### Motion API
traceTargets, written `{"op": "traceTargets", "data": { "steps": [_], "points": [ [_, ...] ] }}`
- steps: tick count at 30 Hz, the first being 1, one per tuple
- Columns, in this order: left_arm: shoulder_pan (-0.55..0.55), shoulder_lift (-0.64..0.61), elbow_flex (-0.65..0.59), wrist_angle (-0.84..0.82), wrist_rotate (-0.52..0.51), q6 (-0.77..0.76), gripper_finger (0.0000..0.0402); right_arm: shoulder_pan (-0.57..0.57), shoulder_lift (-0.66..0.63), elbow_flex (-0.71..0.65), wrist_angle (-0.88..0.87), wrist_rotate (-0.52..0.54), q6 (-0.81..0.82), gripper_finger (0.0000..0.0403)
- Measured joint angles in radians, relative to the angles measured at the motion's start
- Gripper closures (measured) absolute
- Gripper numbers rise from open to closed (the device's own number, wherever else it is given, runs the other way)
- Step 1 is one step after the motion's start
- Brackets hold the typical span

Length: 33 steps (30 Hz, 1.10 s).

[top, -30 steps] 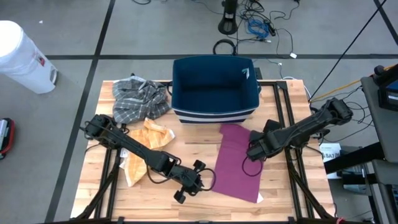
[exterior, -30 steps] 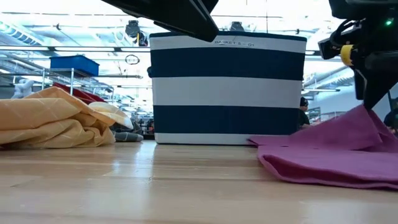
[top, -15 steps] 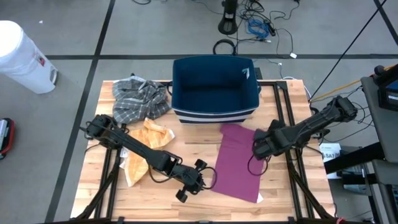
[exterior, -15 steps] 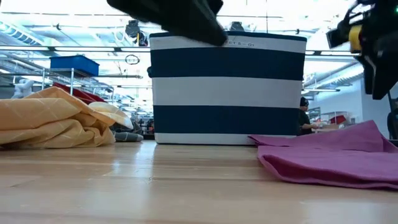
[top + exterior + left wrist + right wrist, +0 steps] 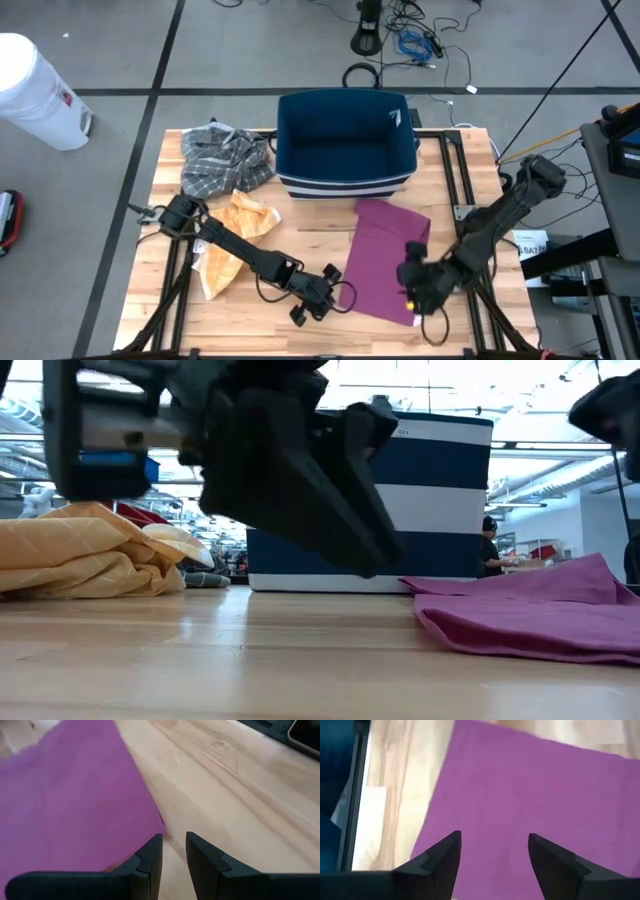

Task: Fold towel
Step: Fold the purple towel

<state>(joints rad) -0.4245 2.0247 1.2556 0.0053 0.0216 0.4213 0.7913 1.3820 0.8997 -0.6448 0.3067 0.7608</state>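
Observation:
The purple towel (image 5: 385, 255) lies flat on the wooden table in front of the basket, with a low ridge (image 5: 598, 565) along its right side. My left gripper (image 5: 338, 293) hangs low just off the towel's near left corner (image 5: 159, 826). Its fingers (image 5: 173, 845) stand a narrow gap apart over bare wood. My right gripper (image 5: 405, 283) hovers above the towel's near right part. It points steeply down, with its fingers (image 5: 494, 845) partly open over the cloth (image 5: 530, 795). Neither gripper touches the towel.
A navy and white striped basket (image 5: 345, 140) stands at the table's far middle. A grey plaid cloth (image 5: 225, 160) and a yellow cloth (image 5: 235, 235) lie at the left. A white bin (image 5: 35, 90) stands on the floor beyond the table's left.
My right gripper has swung from the towel's far right part toward the table's near edge and tipped to point steeply down. The towel's raised right part has sunk lower. My left gripper has come down toward the table beside the towel's near left corner and rolled a little.

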Motion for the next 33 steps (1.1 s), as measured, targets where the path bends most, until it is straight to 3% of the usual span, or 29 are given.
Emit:
{"op": "traceTargets", "data": {
  "steps": [3,7,14,20,33],
  "points": [
    [0.001,0.023,0.001,0.018,-0.010,0.100,0.0310,0.045,0.081,0.000,0.050,0.002,0.019,0.0186],
    [0.001,0.050,0.000,0.056,-0.100,0.159,0.0310,0.088,0.165,-0.001,0.138,0.005,0.044,0.0186],
    [0.009,0.050,0.000,0.095,-0.110,0.225,0.0310,0.147,0.241,-0.001,0.233,0.006,0.107,0.0186],
    [0.025,0.064,0.000,0.071,-0.059,0.246,0.0310,0.183,0.264,-0.001,0.234,0.027,0.167,0.0186],
    [0.016,0.097,0.002,0.109,-0.048,0.319,0.0310,0.191,0.266,0.000,0.222,0.087,0.203,0.0186]
  ]
}}
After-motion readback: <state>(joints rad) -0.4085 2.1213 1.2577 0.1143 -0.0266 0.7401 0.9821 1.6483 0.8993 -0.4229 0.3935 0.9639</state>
